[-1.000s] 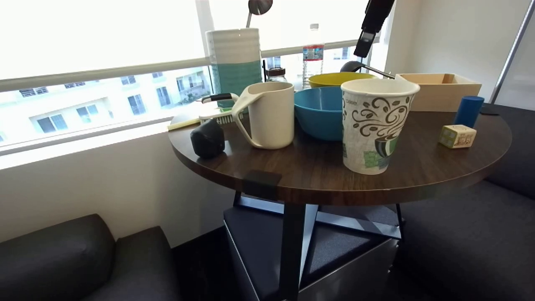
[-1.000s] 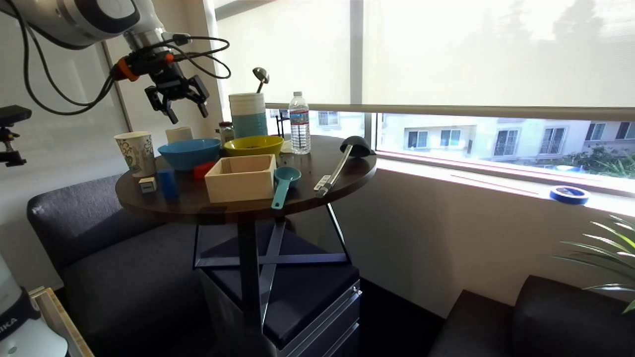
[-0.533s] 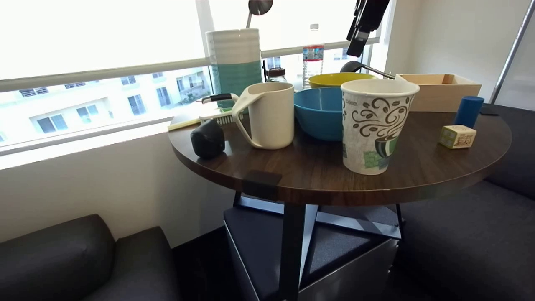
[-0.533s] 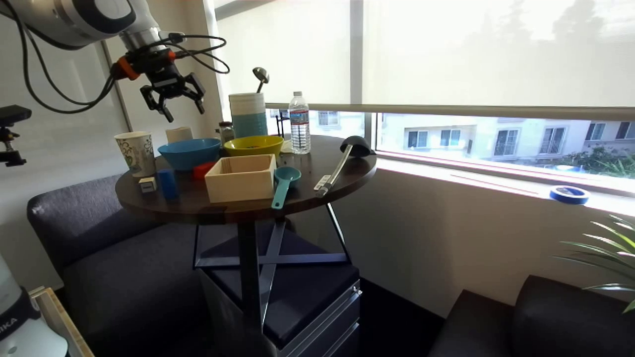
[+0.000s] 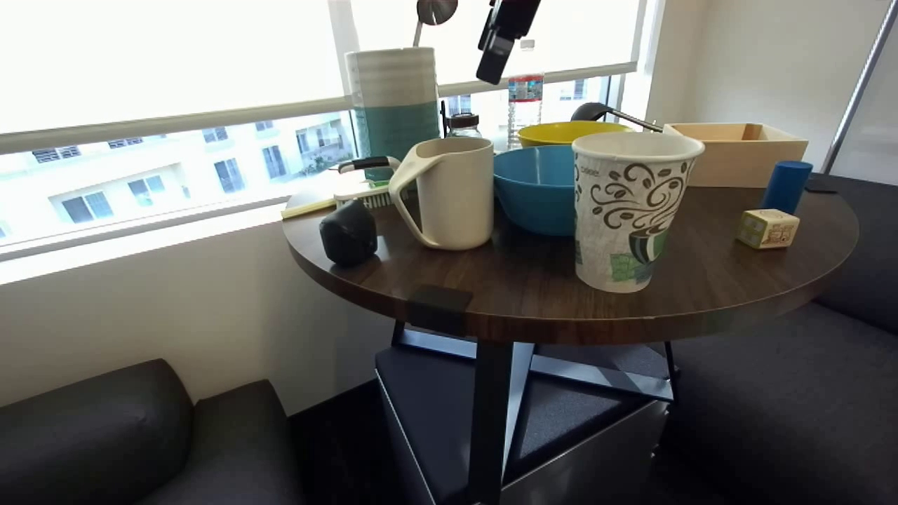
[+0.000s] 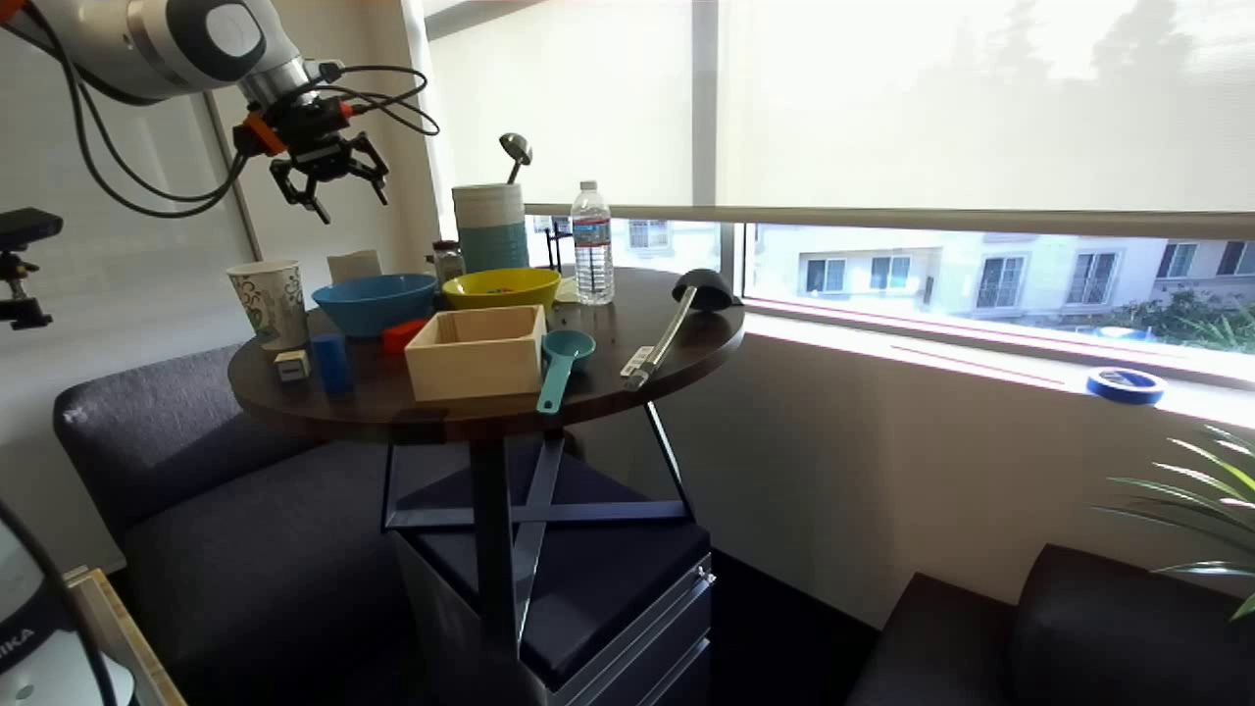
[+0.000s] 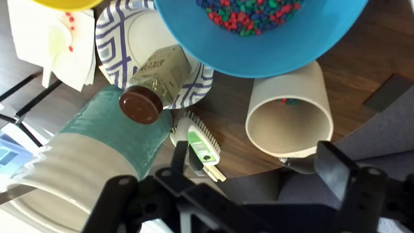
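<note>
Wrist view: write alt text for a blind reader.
The open, empty claw hangs above a table with a beige mug, a blue bowl of colored pellets, a brown-capped jar, a brush and a teal and cream vase.

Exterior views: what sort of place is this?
Probably an office lounge corner: a round brown wood-grain table, a dark-grey fabric seat beside it, and a dark-grey cushion-topped drawer cabinet underneath.
</note>
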Robot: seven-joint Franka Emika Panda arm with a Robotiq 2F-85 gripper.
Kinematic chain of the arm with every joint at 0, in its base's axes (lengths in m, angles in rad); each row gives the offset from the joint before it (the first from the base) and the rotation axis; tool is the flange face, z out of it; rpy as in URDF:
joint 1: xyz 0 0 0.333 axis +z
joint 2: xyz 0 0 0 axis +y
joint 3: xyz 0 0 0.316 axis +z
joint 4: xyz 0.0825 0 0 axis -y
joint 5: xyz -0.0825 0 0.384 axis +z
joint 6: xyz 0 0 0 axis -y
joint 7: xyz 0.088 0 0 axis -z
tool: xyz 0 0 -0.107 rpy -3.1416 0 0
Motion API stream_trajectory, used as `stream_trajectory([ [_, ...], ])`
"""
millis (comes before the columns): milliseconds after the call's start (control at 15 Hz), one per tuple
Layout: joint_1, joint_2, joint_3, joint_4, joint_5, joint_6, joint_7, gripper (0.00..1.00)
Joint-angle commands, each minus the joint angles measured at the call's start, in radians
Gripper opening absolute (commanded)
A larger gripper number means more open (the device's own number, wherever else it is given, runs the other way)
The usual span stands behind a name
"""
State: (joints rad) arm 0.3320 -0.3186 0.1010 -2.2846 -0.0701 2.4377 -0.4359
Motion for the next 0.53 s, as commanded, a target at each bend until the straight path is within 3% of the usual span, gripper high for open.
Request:
stream_trajectory([
  [0,-0.024,0.135,0.018,0.086,0.016,0.058,0.007,1.00],
  [467,-0.043,0.229,0.026,0.148,0.172,0.007,0.010,1.00],
])
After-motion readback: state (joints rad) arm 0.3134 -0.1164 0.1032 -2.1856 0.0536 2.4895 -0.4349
